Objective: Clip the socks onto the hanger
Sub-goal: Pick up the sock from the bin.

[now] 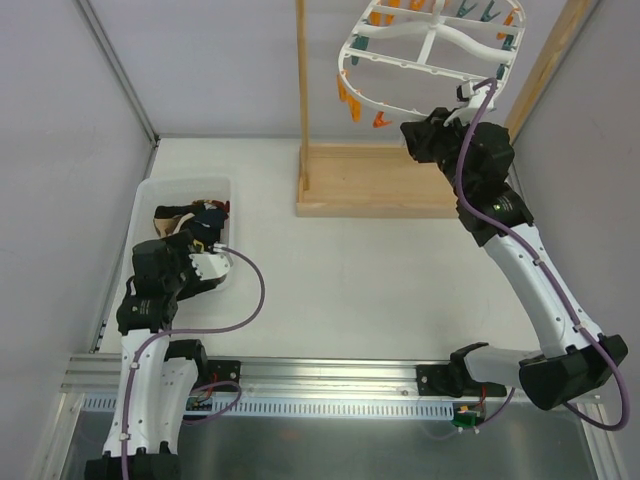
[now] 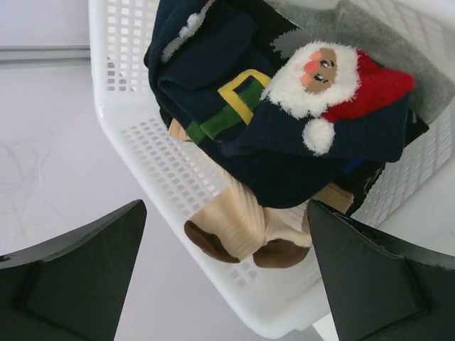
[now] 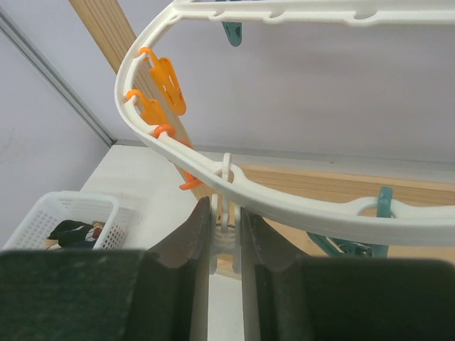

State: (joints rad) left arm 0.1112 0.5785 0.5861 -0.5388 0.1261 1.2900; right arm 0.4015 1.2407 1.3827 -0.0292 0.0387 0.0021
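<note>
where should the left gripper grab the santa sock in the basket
Best pinch the Santa sock at its bunched edge by the white beard, coming down from above: it lies topmost in the basket, whose walls likely block a sideways approach.

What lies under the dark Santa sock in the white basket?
Under the Santa sock, tan ribbed socks with brown toes show, lying on the basket mesh. Behind it lies grey fabric. What is deeper in the pile is covered and cannot be seen.
</note>
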